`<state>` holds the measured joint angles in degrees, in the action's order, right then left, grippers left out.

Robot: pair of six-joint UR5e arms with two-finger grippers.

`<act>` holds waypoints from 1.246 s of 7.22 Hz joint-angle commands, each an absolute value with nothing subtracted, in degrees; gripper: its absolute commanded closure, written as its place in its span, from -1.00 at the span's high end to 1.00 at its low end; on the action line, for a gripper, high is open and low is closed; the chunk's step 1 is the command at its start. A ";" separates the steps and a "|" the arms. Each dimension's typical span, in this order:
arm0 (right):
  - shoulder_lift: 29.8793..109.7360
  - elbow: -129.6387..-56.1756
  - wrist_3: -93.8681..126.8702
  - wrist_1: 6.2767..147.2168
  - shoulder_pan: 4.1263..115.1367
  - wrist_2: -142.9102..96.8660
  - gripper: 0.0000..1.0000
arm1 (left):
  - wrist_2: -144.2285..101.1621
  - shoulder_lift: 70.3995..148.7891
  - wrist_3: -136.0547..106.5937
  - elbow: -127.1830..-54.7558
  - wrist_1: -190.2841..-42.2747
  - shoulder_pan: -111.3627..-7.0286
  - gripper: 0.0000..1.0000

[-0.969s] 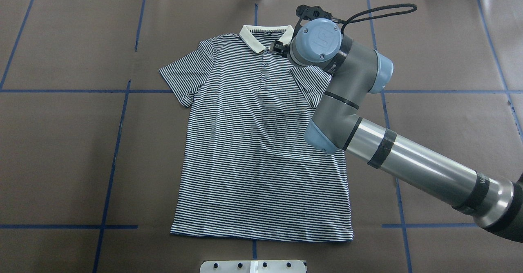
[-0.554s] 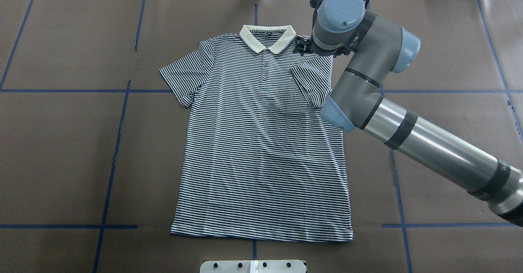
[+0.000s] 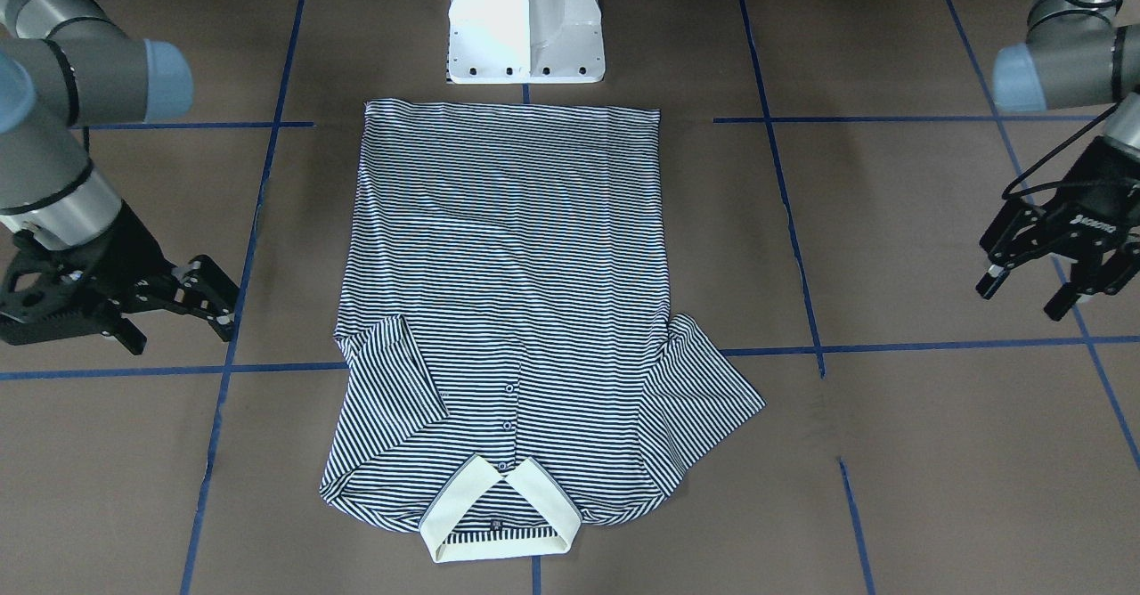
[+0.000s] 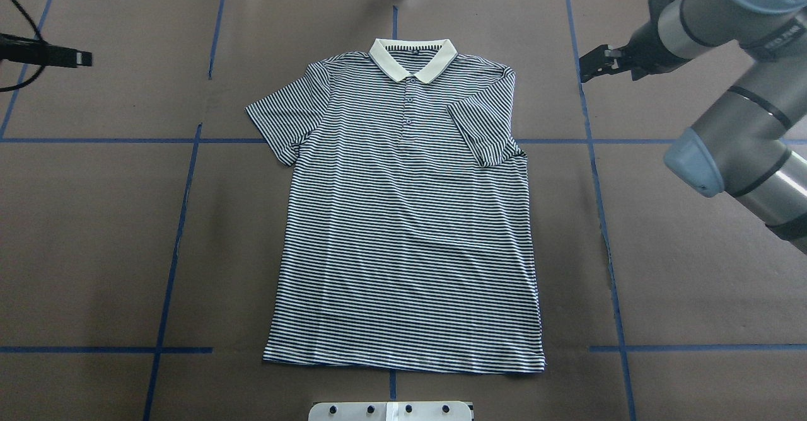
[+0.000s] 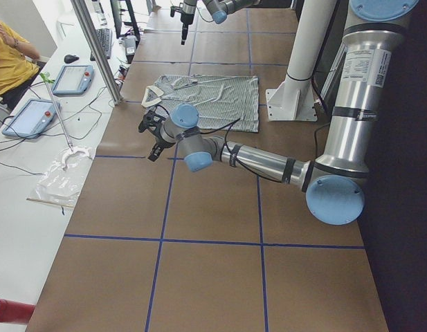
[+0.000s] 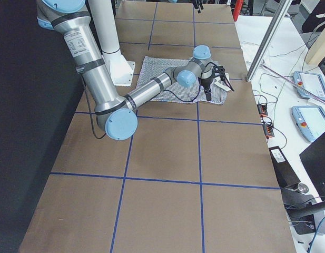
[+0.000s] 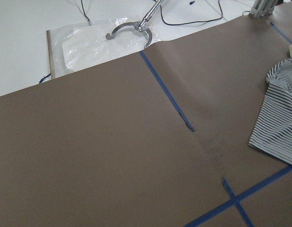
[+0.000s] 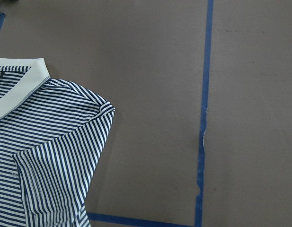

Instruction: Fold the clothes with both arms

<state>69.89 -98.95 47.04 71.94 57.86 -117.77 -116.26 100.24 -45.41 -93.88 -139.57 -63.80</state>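
Observation:
The navy-and-white striped polo shirt (image 4: 403,232) lies flat, face up, at the table's middle, with its cream collar (image 4: 413,55) on the far side. The sleeve on the right arm's side (image 4: 482,131) is folded in over the chest; it also shows in the right wrist view (image 8: 56,161). The other sleeve (image 4: 284,115) lies spread out. My right gripper (image 3: 223,305) is open and empty above bare table, off the shirt's shoulder; it shows in the overhead view (image 4: 586,71) too. My left gripper (image 3: 1022,299) is open and empty, far out to the other side (image 4: 82,60).
The white pedestal base (image 3: 525,25) stands at the shirt's hem end. Blue tape lines (image 4: 183,219) cross the brown table cover. A plastic bag with a metal hook (image 7: 108,40) lies beyond the far edge. Tablets (image 5: 71,79) sit on the operators' side.
My right arm has swung from over the shirt's collar and shoulder out to the right, off the shirt. The folded sleeve stays put. My left gripper's tip has come into view.

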 commanded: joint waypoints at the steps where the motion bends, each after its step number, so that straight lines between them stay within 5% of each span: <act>1: 73.56 -100.37 46.93 68.29 58.97 -118.65 1.00 | -103.32 109.54 -60.86 -86.37 -139.22 -52.60 0.32; 3: 73.91 -100.28 46.93 68.20 58.97 -118.48 1.00 | -99.32 117.30 -62.32 -75.81 -139.22 -50.10 0.24; 9: 74.88 -100.28 46.85 68.12 58.97 -118.30 1.00 | -98.09 121.20 -58.27 -69.61 -139.13 -45.00 0.18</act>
<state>74.75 -100.21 46.86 68.12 58.97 -118.31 -98.12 120.84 -58.34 -70.26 -139.13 -45.69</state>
